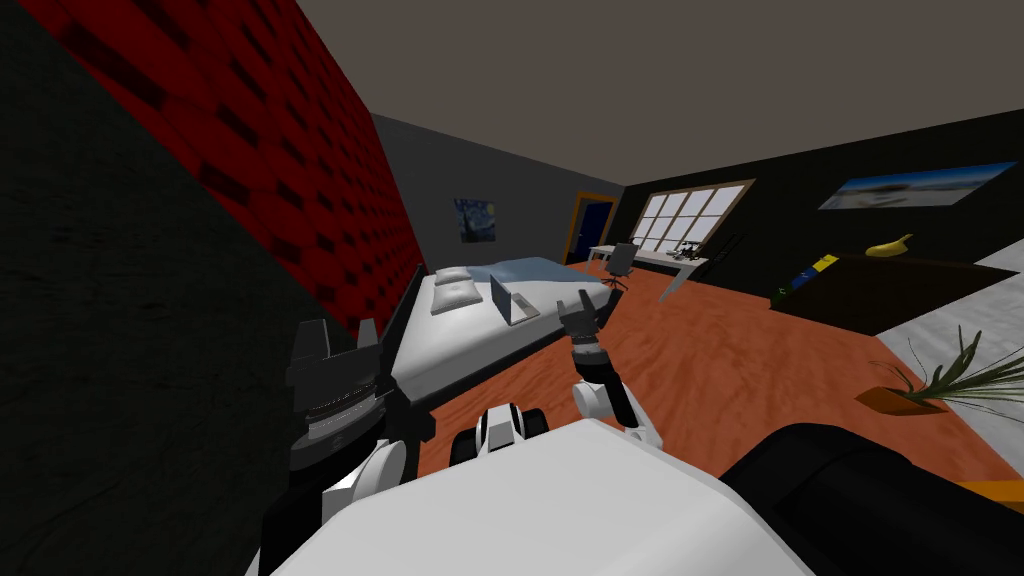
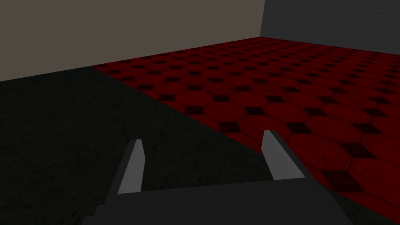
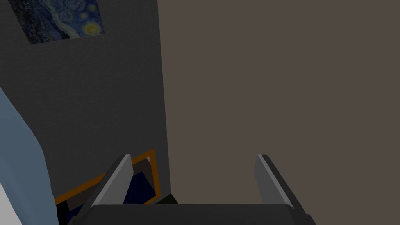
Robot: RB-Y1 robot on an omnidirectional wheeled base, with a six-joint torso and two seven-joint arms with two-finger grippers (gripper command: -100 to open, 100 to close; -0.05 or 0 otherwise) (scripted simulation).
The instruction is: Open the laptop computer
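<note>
A grey laptop [image 1: 512, 301] lies on the white bed [image 1: 455, 345] past the pillows, with its lid standing up from its base. My right gripper [image 1: 576, 302] is raised with its fingers pointing up, in front of the bed's far corner. It is to the right of the laptop and apart from it. In the right wrist view this gripper [image 3: 193, 156] is open and empty. My left gripper [image 1: 340, 340] is held up near the red wall beside the bed's near end. In the left wrist view it [image 2: 202, 137] stands open with nothing between the fingers.
Two pillows [image 1: 452, 288] and a blue cover [image 1: 535, 268] lie on the bed. A desk [image 1: 660, 262] with a chair [image 1: 621, 262] stands under the window. At the right are a dark cabinet [image 1: 880, 290] with a banana [image 1: 888, 246], and a potted plant [image 1: 930, 385]. Orange floor [image 1: 700, 370] stretches between them.
</note>
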